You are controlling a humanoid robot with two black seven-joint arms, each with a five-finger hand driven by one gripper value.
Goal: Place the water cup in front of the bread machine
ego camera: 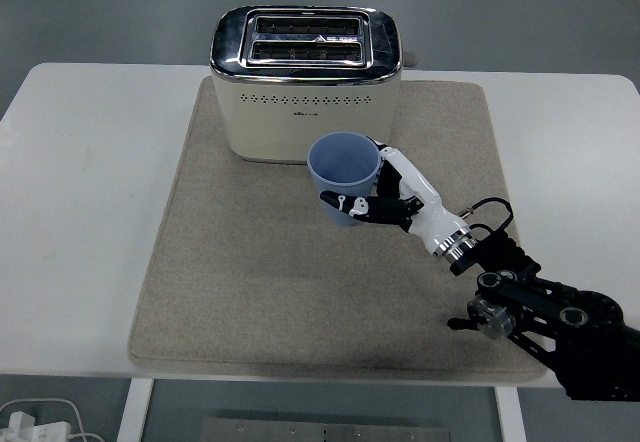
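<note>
My right hand (385, 200) grasps the blue water cup (343, 179), fingers wrapped around its side, just before the cream toaster (305, 82) over the beige mat (250, 282). Releasing tilted could tip it, or knock the toaster.

no legible text; only a tiny unreadable mark on the bread machine (305, 87) front

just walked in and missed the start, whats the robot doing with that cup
The robot's right hand has its fingers wrapped around a blue water cup and holds it upright over the beige mat, right in front of the cream toaster. Whether the cup already rests on the mat is hard to tell. No left arm shows.
</note>
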